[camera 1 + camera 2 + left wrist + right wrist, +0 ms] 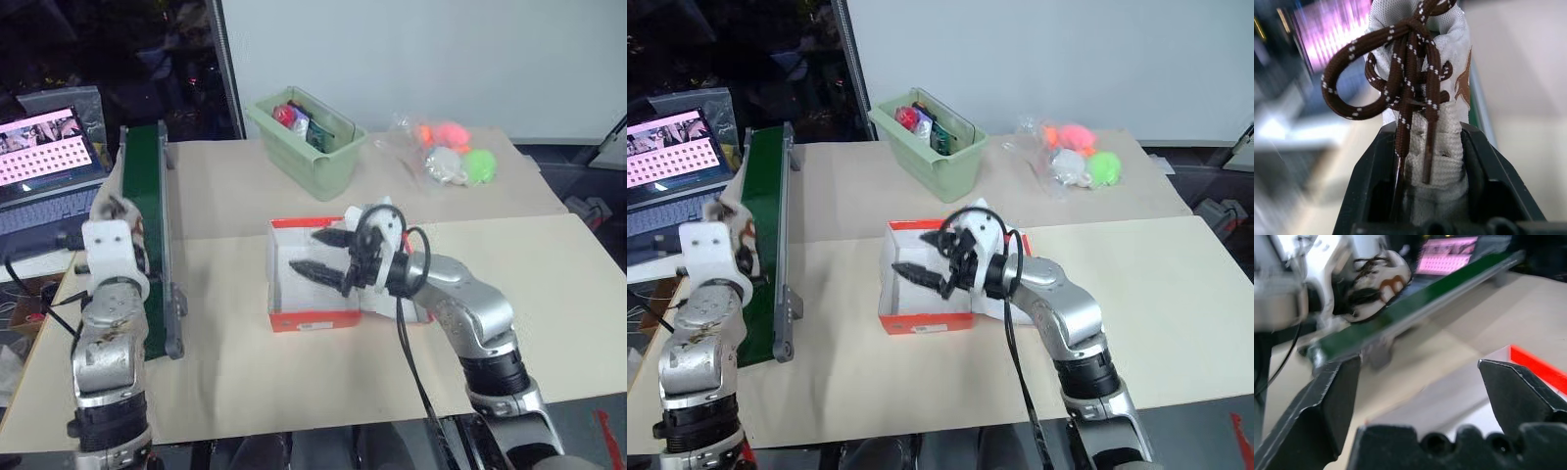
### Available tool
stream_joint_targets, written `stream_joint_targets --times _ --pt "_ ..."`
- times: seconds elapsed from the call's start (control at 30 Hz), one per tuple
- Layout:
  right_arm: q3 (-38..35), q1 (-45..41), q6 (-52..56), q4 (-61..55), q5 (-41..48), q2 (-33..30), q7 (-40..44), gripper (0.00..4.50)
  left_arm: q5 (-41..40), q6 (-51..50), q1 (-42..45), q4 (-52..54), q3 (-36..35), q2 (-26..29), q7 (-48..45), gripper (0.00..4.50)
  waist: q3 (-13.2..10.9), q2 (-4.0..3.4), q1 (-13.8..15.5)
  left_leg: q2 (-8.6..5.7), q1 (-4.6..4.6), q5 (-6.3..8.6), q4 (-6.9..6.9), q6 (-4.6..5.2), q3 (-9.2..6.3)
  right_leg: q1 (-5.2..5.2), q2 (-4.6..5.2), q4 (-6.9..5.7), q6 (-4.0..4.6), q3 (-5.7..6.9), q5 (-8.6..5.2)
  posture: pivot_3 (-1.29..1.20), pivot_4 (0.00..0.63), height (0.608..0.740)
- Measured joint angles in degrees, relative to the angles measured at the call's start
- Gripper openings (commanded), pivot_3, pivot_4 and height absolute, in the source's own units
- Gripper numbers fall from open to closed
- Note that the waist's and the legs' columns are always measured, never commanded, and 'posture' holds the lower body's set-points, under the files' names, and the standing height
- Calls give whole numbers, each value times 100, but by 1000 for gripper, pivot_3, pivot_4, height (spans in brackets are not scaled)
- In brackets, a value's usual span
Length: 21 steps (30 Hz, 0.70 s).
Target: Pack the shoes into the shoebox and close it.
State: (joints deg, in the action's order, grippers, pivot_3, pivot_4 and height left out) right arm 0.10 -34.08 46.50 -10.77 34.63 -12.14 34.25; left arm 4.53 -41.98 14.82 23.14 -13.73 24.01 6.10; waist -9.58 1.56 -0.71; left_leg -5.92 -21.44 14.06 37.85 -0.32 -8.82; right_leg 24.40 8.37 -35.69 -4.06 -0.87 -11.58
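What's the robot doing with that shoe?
The robot is packing shoes into a red shoebox that sits open on the table. Its left pincer is shut on a white shoe with brown laces, holding it up beside a green conveyor belt. Its right pincer is open and empty, hovering over the box. A green bin stands farther back.
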Motion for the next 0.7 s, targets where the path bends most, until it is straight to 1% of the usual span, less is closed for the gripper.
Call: stream_joint_targets --times 0.1,0.17,0.2,0.27,0.33,0.37,0.5,0.7 --pt "-884 -565 928 485 922 566 -794 4500 129 593 278 241 535 -34 -144 1630 1 -1 34 0 -7 2 0 4 -3 5 0 3 4 -1 3 0 150 740" --pt "-1293 -786 1401 786 1458 815 -1184 4500 -58 714 392 269 744 -308 -367 1630 1 -2 30 -1 -16 4 -1 7 -3 11 0 4 4 -1 3 0 150 740" --pt "-1512 -868 1592 956 1678 917 -1387 4500 -273 697 440 270 770 -546 -515 1630 1 -3 28 0 -21 3 -1 7 -3 13 1 1 4 0 3 0 150 740" --pt "-1919 -1056 1983 1384 2179 1203 -1886 4500 -1136 484 508 326 864 -1301 -954 1630 1 -2 14 -2 -52 1 3 6 -2 41 1 -9 9 0 6 0 150 740" --pt "-2062 -1155 2134 1580 2429 1372 -2157 4500 -1745 184 546 425 1023 -1681 -1250 1630 1 -2 -18 -2 -90 -3 13 1 2 83 1 -29 12 -1 8 0 150 740" --pt "-2119 -1208 2187 1659 2548 1446 -2295 4500 -2012 18 586 489 1094 -1823 -1366 1630 1 -2 -48 0 -91 -5 13 -2 6 87 1 -39 13 -2 8 0 150 740" --pt "-2312 -1311 2239 1691 2829 1467 -2607 4500 -2492 -413 810 593 904 -1982 -1385 1630 4 -7 -195 3 -78 -2 13 3 10 81 -2 -28 14 -8 9 0 150 740" --pt "-2292 -1310 2238 1695 2873 1563 -2822 4500 -2613 -626 886 593 831 -1828 -1388 1630 4 -7 -189 2 -78 -3 13 2 39 81 -4 -30 14 -8 9 0 150 740"
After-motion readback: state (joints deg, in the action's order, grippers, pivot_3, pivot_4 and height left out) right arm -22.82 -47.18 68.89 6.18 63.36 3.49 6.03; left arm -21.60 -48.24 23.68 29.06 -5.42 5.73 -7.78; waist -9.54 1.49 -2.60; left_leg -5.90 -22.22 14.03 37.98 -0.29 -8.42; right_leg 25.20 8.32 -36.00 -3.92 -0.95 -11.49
